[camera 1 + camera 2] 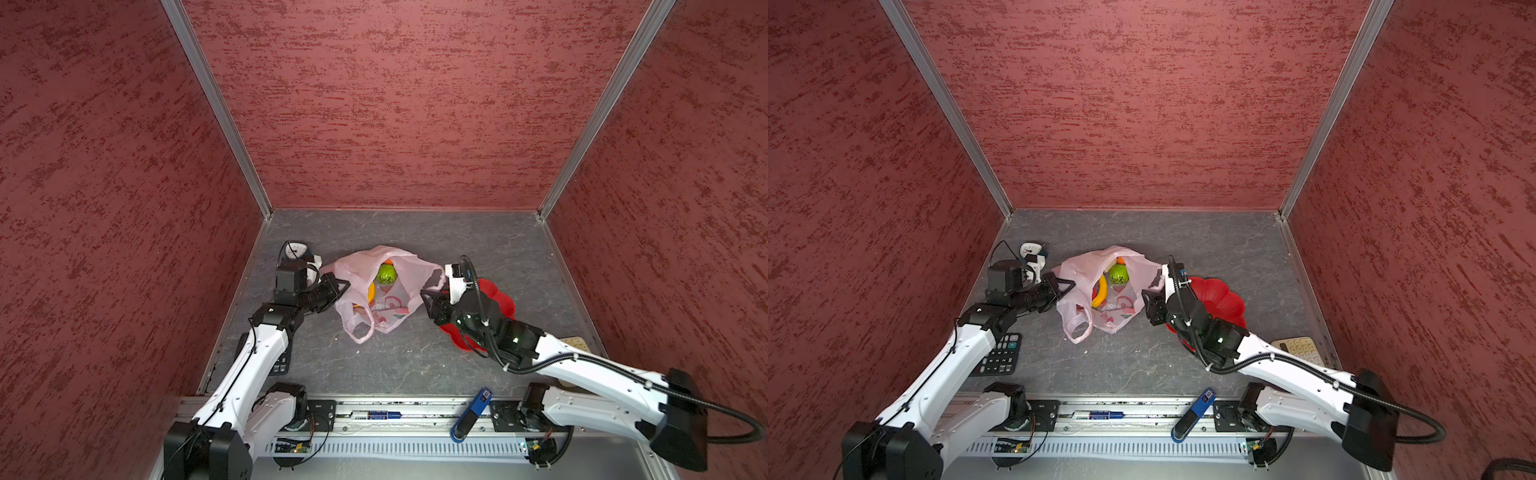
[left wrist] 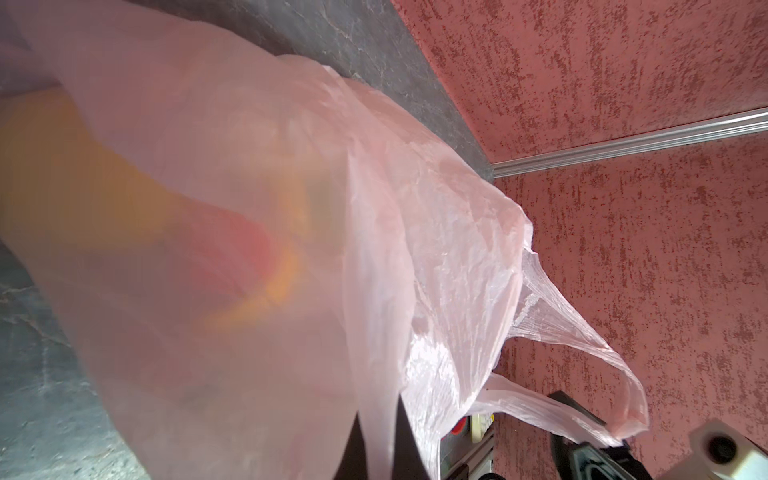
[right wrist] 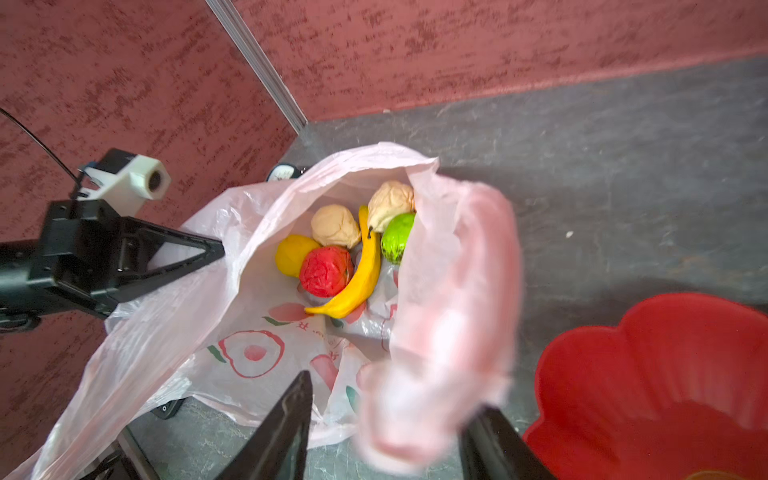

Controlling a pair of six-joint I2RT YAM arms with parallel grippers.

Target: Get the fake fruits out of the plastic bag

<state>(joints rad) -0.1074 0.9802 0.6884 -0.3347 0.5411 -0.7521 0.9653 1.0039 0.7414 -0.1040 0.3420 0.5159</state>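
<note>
The pale-pink plastic bag (image 1: pixel 365 278) lies open on the grey floor. In the right wrist view the fake fruits sit inside it: a banana (image 3: pixel 357 282), a red strawberry (image 3: pixel 326 270), a lemon (image 3: pixel 293 253), a green bumpy ball (image 3: pixel 397 239) and two cream lumps (image 3: pixel 336 226). My left gripper (image 2: pixel 380 449) is shut on the bag's left rim (image 1: pixel 332 274), holding it up. My right gripper (image 3: pixel 388 436) stands open at the bag's right side (image 1: pixel 1153 291). A blurred loop handle (image 3: pixel 440 340) hangs loose between its fingers (image 3: pixel 286 424).
A red flower-shaped plate (image 1: pixel 500 299) lies just right of the right gripper. A black calculator (image 1: pixel 1000 353) sits under the left arm. A beige calculator (image 1: pixel 1298 349) is at the right, a small white clock (image 1: pixel 1030 249) is behind the left wrist, and a blue tool (image 1: pixel 473 415) lies on the front rail.
</note>
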